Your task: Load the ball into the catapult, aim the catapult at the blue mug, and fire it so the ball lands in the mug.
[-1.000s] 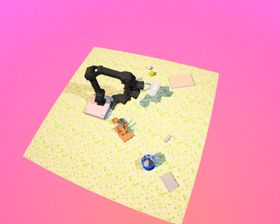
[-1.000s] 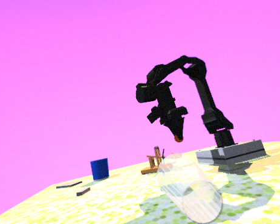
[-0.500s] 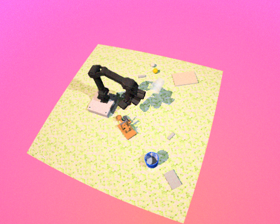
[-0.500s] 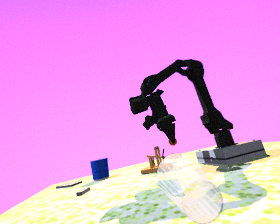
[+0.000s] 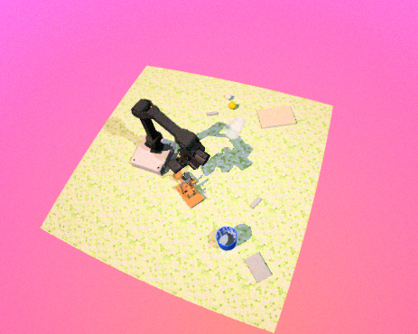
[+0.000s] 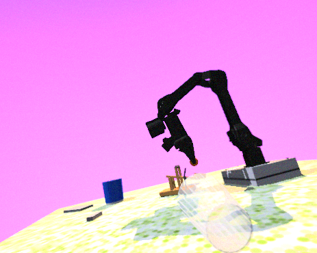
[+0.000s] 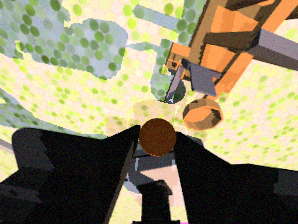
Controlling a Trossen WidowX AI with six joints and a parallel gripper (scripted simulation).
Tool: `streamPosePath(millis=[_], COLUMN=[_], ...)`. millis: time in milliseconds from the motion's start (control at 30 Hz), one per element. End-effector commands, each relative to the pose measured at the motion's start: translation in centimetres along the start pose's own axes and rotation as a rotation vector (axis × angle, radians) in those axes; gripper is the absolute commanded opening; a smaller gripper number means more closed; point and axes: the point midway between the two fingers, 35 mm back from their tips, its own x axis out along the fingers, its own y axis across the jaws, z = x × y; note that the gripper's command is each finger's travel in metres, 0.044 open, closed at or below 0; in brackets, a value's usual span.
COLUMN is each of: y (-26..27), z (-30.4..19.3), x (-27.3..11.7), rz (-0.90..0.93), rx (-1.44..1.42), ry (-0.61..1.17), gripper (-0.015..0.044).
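Note:
My gripper (image 6: 194, 161) (image 7: 157, 132) is shut on the orange ball (image 6: 196, 164) (image 7: 157, 139), which looks dark brown in the wrist view. It holds the ball above the table, near the cup end of the catapult. The orange catapult (image 5: 191, 198) (image 6: 168, 193) stands in front of the arm base. Its cup (image 7: 202, 116) (image 5: 178, 176) is empty and lies just up and right of the ball in the wrist view. The fingertips are hidden in the top view. The blue mug (image 5: 227, 245) (image 6: 113, 191) stands upright, open at the top, beyond the catapult from the arm base.
A clear cylinder (image 5: 235, 127) (image 6: 229, 227) lies on its side. A yellow ball (image 5: 232, 105), a white ball (image 5: 229, 97), a small bar (image 5: 212, 114) and a tan board (image 5: 276, 117) lie farther back. A small block (image 5: 255, 202) (image 6: 94, 216) and a grey slab (image 5: 258, 267) (image 6: 78, 208) lie near the mug.

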Motion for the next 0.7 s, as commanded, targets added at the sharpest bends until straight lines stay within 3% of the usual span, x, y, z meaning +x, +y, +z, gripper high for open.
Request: streamPosePath(millis=[0,667], y=[-1.5,-6.4], z=[0.0,-0.3], x=[0.3,2.2], rz=[0.015,0.068], rx=[0.023,0.117], ry=[0.026,0.094], gripper=[0.0000,0.0000])
